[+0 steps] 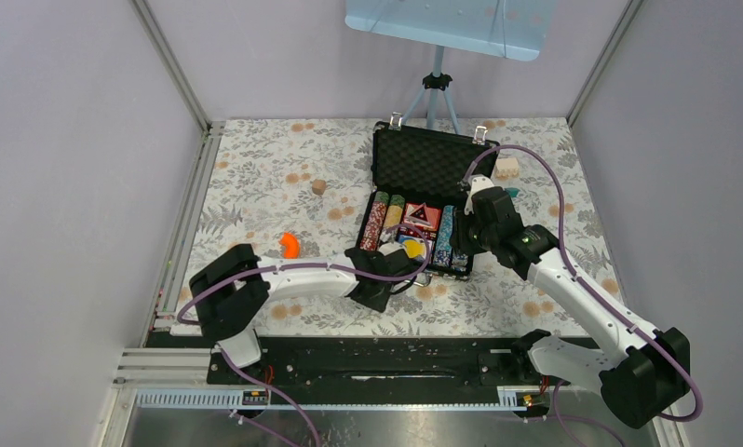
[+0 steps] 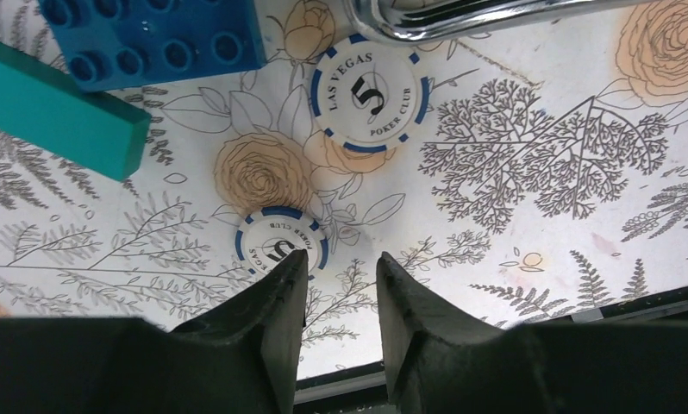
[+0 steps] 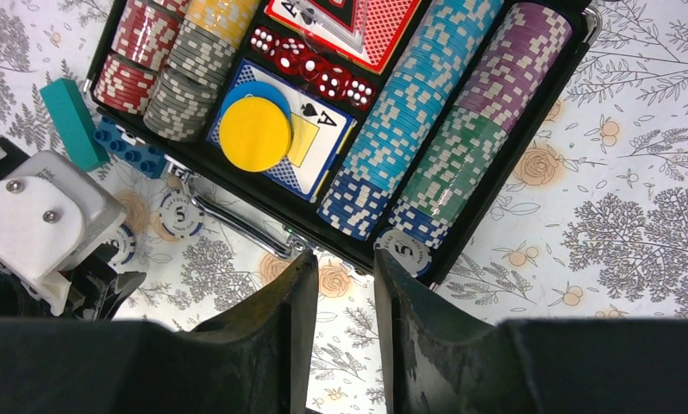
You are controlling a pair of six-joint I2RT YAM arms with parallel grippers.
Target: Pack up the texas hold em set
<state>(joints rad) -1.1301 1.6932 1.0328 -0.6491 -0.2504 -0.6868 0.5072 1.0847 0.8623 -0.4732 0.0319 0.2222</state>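
White-and-blue chip (image 2: 280, 246) is lying flat on the counter (image 2: 539, 103) right at the left pincer's (image 2: 340, 257) tips, half tucked under one fingertip (image 2: 290, 269) rather than sitting between the two. That pincer is hanging low, jaws standing narrow, nothing in the gap. A second loose chip (image 2: 371, 97) is waiting further ahead of it, just short of the chrome handle (image 2: 461, 17) of the case (image 1: 422, 158). A blue brick (image 2: 151, 39) and a teal brick (image 2: 56, 112) are lying off to one side, beyond the near chip.

The right pincer (image 3: 347, 255) is hovering over the case's front edge, jaws likewise narrow and empty. Ahead of it the case is lying open, with rows of chips (image 3: 427, 112), dice (image 3: 323, 78) and a yellow disc (image 3: 254, 132) sitting in their slots. One more chip (image 3: 407, 252) is perching at the front corner, just beyond its tips.

I'm reading this as the gathering-up step: strays are going back in before the lid is closing. The next move is calling for a small sideways shift to bring the near chip between the fingers, then a pinch on a thin flat disc. That's tricky, since it may slide rather than lift.
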